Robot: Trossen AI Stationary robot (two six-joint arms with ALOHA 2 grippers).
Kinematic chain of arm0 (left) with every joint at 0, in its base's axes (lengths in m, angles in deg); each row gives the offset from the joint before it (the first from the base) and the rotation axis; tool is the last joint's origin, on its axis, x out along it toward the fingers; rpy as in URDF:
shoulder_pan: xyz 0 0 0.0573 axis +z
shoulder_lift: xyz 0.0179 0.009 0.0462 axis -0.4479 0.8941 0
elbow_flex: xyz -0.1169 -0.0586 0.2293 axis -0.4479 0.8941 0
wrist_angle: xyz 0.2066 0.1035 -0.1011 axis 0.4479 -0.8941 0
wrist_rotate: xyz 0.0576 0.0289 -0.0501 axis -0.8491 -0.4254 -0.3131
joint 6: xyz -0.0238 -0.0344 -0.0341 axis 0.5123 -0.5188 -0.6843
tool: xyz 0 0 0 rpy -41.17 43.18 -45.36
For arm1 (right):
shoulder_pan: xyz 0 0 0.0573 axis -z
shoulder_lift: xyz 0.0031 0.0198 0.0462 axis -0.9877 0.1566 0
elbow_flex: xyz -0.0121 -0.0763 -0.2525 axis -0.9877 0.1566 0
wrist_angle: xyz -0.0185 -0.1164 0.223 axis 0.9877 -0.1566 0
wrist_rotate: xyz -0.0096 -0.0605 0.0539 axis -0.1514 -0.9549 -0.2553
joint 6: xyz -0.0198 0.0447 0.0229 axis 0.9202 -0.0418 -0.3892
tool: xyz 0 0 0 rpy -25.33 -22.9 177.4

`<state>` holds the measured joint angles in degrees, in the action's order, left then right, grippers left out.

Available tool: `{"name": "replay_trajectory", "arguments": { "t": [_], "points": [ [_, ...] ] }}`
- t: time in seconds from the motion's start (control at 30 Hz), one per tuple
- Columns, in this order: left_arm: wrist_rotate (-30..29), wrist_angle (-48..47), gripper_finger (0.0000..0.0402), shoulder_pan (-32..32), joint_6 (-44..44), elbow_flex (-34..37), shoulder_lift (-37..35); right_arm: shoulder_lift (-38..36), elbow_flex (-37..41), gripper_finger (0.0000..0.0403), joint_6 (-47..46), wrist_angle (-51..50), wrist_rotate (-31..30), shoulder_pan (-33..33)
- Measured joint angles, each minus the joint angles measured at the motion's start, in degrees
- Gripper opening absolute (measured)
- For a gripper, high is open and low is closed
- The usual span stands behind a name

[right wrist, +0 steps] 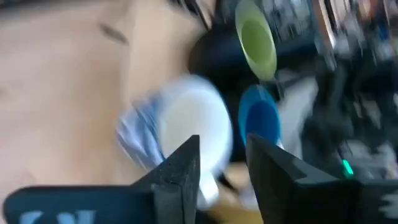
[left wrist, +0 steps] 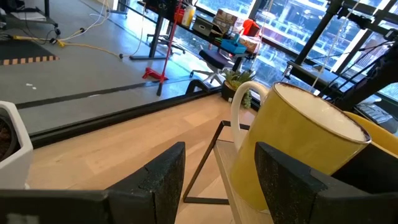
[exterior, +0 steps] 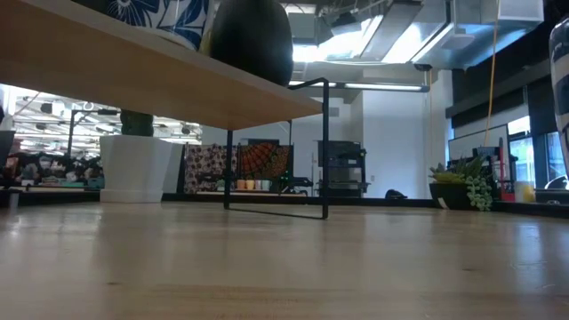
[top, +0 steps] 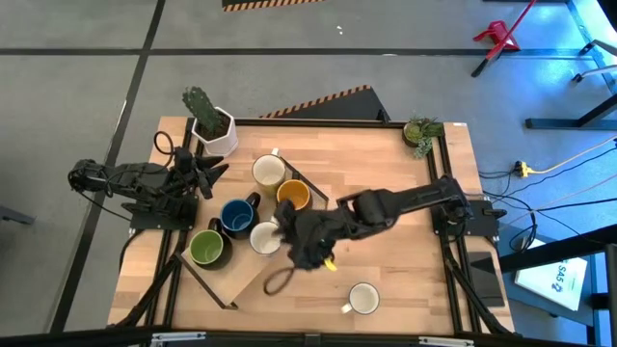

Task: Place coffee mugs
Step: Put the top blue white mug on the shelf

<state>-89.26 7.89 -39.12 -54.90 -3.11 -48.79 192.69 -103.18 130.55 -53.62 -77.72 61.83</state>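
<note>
The right gripper (right wrist: 222,163) hovered over a white mug (right wrist: 186,127), fingers apart above its rim, beside blue and green mugs. I judged closing underway. Left fingers (left wrist: 158,180) waited apart.

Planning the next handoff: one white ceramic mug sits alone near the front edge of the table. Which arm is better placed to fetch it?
Probably the right. Its pincer hovers mid-table by the shelf's white patterned mug, on the same side as the lone white ceramic mug. The left pincer waits open at the far left, near the white cactus pot.
</note>
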Motion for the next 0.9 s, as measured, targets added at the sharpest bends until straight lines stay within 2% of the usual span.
{"name": "replay_trajectory", "arguments": {
  "t": [0.27, 0.47, 0.67, 0.9],
  "points": [
    [0.0, 0.0, 0.0188, 0.0, -1.0, 0.0, 0.0, 4.2, 0.3, 0.0008, 0.1, 4.4, 8.7, -2.3],
    [0.0, 0.0, 0.0188, 0.0, -1.5, 0.0, 0.0, 6.5, 0.2, 0.0004, -0.1, 7.0, 11.0, -2.2],
    [0.0, 0.0, 0.0188, 0.0, -1.6, 0.0, 0.0, 6.7, 0.2, 0.0005, -0.1, 4.6, 4.2, -2.0],
    [0.0, 0.0, 0.0188, 0.0, -2.7, 0.0, 0.0, 6.7, 0.2, 0.0001, -1.1, 0.8, 2.9, -0.9]
  ]
}}
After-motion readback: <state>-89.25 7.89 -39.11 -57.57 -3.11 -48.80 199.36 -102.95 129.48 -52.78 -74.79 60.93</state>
